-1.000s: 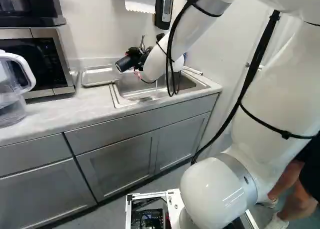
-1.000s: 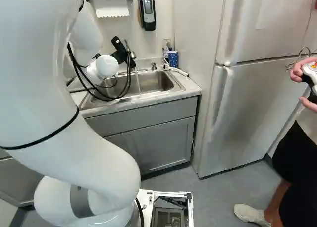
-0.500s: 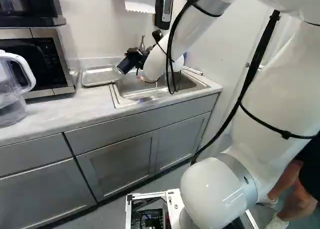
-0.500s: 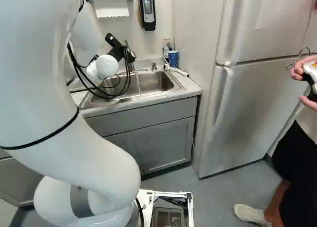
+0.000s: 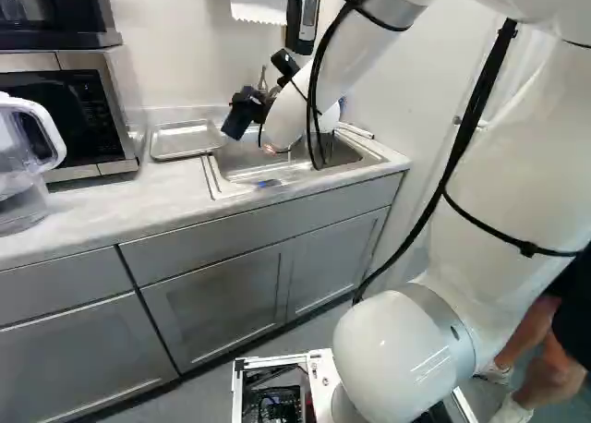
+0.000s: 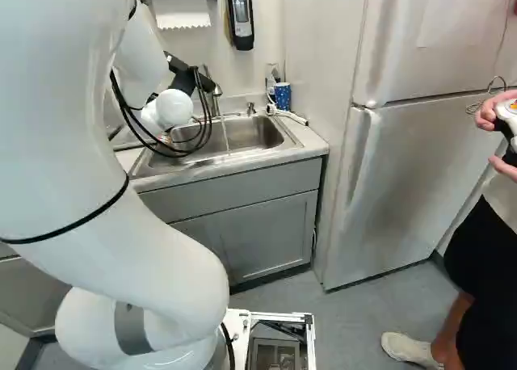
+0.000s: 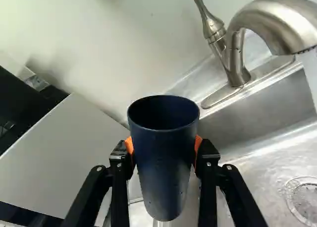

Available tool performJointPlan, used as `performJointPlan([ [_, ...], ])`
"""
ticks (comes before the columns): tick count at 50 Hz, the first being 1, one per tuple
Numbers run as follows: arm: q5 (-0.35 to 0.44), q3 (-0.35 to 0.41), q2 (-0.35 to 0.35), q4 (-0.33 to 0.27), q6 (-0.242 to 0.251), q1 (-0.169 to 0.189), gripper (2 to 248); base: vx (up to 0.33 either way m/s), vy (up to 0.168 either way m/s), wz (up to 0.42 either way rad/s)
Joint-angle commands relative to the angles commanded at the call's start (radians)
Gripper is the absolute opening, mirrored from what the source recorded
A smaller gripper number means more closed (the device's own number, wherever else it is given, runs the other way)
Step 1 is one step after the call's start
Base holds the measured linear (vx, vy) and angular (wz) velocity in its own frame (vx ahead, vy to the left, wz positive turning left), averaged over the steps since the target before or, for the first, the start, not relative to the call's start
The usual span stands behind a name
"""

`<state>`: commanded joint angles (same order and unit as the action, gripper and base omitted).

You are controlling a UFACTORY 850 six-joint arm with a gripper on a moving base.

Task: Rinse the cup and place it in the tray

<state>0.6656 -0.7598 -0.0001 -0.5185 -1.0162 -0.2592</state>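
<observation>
1. Gripper point(image 7: 164, 146): pinching the dark blue cup point(image 7: 165, 182), one orange pad against each side of its wall.
2. Cup location: held aloft at the far left part of the sink point(image 5: 218, 180), between the faucet point(image 7: 285, 24) and the metal tray point(image 5: 185, 141). It leans in the left base view and stands apart from the tray.
3. Water: a thin stream point(image 6: 224, 129) falls from the spout into the basin. The cup is to the left of it, not under it.
4. Done: cup gripped, tap running. Rinsing is judged to be in progress or just finished; pale mottling low on the cup's wall may be wetness, though the wrist view does not settle this.
5. Outstanding: any further rinsing, draining, then a move left and a lowering into the tray. The tap would presumably need closing. Risk, in my judgement: a wet wall could slip between the pads.
6. Wrist view only: the grip itself, the cup's open mouth and the drain point(image 7: 304, 195). How much water is inside cannot be told.
7. Left base view: the tray in full, left of the sink; the arm largely blocks that area in the right base view.
8. Right base view: the stream shown most plainly, plus a patterned blue cup point(image 6: 282, 96) at the sink's far right.
</observation>
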Motion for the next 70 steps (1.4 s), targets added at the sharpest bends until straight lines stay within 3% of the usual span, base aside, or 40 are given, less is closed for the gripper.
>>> performJointPlan([
  [70, 0.000, 0.000, 0.000, 0.121, 0.737, 0.000, 125, 0.000, 0.000, 0.000],
])
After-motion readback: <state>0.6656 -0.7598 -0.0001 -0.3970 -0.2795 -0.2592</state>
